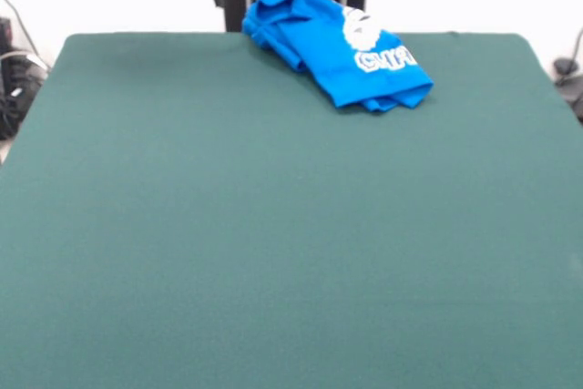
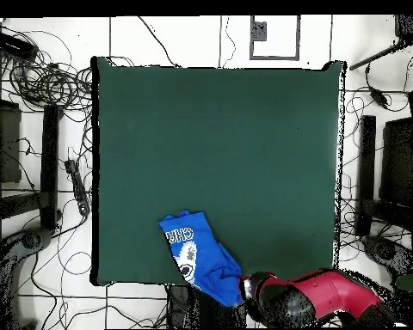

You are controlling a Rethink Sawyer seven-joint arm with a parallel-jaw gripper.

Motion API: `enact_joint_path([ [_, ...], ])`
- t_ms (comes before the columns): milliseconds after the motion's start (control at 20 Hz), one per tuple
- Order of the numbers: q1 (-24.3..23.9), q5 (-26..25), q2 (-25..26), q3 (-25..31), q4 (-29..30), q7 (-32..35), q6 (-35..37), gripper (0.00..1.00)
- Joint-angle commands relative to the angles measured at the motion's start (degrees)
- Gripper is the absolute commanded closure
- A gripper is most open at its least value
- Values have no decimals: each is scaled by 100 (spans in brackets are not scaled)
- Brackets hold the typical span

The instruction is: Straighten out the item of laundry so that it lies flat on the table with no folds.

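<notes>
Crumpled blue T-shirt lies folded at the table's edge nearest the robot, long axis diagonal, partly overhanging. Red arm reaches its end; hand's state cannot be told.

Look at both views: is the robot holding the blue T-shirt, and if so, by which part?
It cannot be told. The arm ends at the T-shirt's edge, where it hangs over the table edge, but the gripper itself is not visible.
</notes>
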Motion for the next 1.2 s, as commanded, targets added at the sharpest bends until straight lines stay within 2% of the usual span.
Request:
enact_joint_path([
  [50, 483, -282, 225, 0, 282, -119, -347, 0],
  [650, 841, -611, 357, -363, 324, 262, -776, 0],
  [1200, 1242, -1233, 909, -1091, -121, 465, -1272, 0],
])
